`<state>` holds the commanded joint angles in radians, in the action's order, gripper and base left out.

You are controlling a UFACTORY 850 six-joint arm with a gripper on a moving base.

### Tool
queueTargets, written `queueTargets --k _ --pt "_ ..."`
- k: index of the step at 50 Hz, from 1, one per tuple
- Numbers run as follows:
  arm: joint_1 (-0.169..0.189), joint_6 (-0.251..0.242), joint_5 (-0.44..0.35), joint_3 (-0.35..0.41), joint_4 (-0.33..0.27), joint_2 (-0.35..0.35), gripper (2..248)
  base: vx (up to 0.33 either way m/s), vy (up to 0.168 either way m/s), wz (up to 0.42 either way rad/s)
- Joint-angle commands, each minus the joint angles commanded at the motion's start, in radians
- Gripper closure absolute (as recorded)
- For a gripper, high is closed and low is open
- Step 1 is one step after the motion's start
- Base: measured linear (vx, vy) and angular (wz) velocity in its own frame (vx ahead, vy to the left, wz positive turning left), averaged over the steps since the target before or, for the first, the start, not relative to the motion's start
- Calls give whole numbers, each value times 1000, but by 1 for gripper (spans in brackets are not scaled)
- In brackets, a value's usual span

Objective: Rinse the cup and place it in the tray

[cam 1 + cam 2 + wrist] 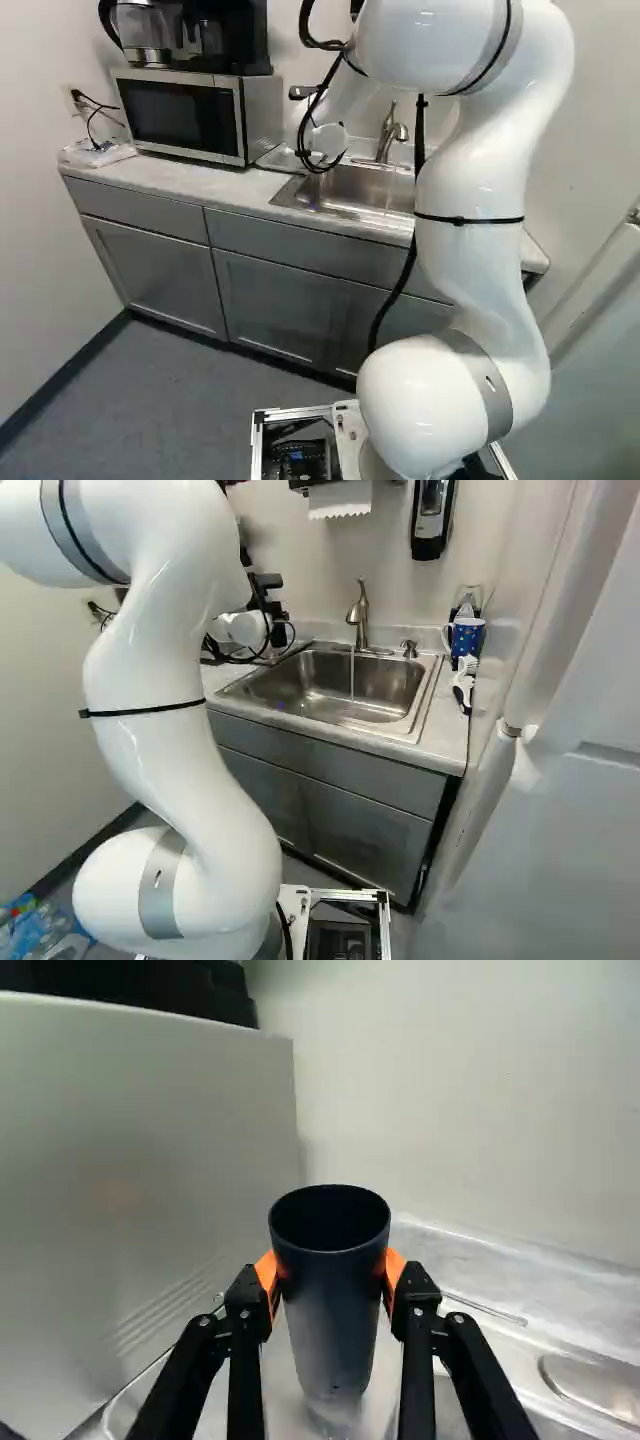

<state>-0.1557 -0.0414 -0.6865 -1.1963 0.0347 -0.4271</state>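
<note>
Two orange pads [265, 1271] grip dark cup [330, 1310], seemingly upright.

My white arm [170, 710] rises at left. Steel sink [262, 685] set in the counter [452, 742]; thin stream of water [352, 678] falling from the tap [360, 615]. Blue patterned mug [467, 640] right of sink, near wall. Paper towel [340, 499] hanging above.

Smooth matt cup [330, 1310], smooth glossy arm [475, 170], shiny metal sink [300, 685], satin metal tap [361, 615], dull metal microwave side [150, 1160], paper towel [340, 500], smooth worktop [190, 184], matt floor [150, 400]
</note>
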Motion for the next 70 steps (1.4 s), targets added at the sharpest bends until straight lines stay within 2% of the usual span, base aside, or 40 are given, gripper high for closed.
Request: queueTargets --k 10,62,63,68,69,70 --pt "1 0 0 -13 0 -28 128 0 0 0" --pt "1 0 29 -13 0 -28 128 0 0 0" --pt "1 0 29 -13 0 -28 122 0 0 0" --pt "1 0 29 -13 0 -28 122 0 0 0" --pt "1 0 29 -13 0 -28 91 0 0 0" --pt "1 0 29 -13 0 -28 91 0 0 0"
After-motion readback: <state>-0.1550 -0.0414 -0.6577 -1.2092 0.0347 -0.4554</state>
